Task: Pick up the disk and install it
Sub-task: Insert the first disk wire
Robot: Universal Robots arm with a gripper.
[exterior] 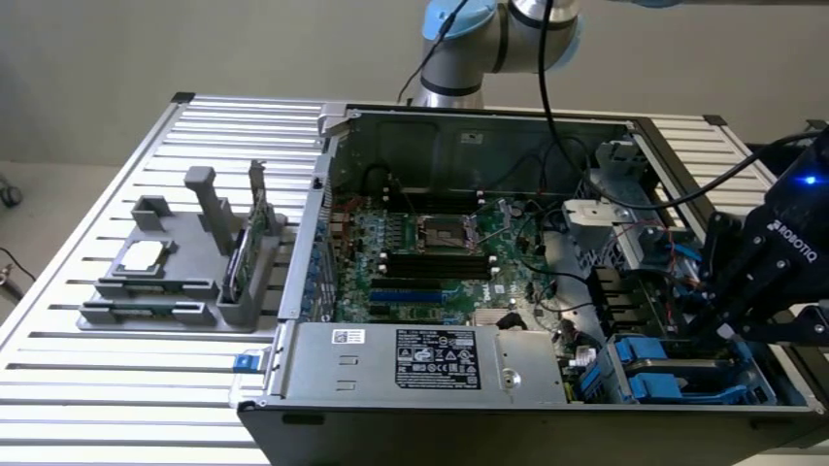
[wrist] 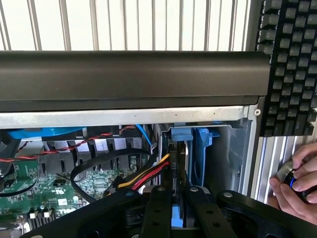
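My gripper point(wrist: 178, 192) reaches down into the drive bay at the corner of the open computer case point(wrist: 129, 74). Its two black fingers point(wrist: 159, 208) stand close together on a thin, edge-on slab with a blue frame, the disk point(wrist: 179, 218). The disk stands upright between blue plastic bay carriers point(wrist: 200, 144). Red and yellow cables point(wrist: 148, 173) run up to the slot beside it. In the exterior view the black gripper point(exterior: 758, 291) hangs over the bay at the case's right, above blue carriers point(exterior: 647, 357), and it hides the disk there.
A motherboard point(exterior: 441, 252) fills the case floor, and a power supply point(exterior: 428, 359) lies along the front. A grey holder point(exterior: 169, 282) on the exterior view's left carries a small chip point(exterior: 143, 254) and a green card point(exterior: 240, 254). A hand point(wrist: 297, 183) and a keyboard point(wrist: 292, 64) lie outside the case.
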